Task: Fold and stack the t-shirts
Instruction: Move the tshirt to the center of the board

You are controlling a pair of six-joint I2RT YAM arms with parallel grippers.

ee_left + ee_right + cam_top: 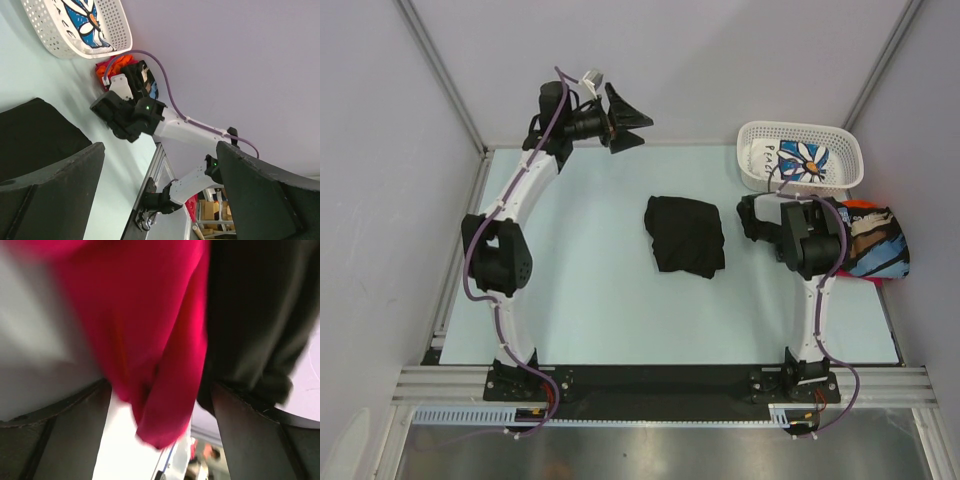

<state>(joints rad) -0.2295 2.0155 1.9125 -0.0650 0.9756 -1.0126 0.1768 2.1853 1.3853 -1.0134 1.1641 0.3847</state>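
While my left jaws hang wide open, high over the far left of the surface [590, 300], there is nothing in them. The shirt nearest to them is the folded black shirt [685, 233]. It lies flat, well below them and off to their right, about halfway between my two pairs of jaws. It looks done to me, a neat dark square to stack the others on.

Past my right jaws, on the far side, sits the white basket [752, 165] with the daisy shirt [807, 157] lying inside it.

My right jaws stand wide apart too. They are right at the heap of loose shirts [880, 245] by the right edge. The red shirt [150, 340] hangs in the gap between my two fingers [55, 440], and they are not squeezing it. A dark shirt [250, 325] hangs beside it, close to my right-hand finger. This close view is blurry, so I cannot tell which part of the red shirt I am looking at.

I think these shirts are soft, light and floppy. They will not break, but they will droop and bunch up, and one may drag its neighbour along. I would pinch the red one alone, at a thick edge like the neck or a shoulder. I would bite deep so the thin cloth does not slip out, and keep the dark one outside my jaws.
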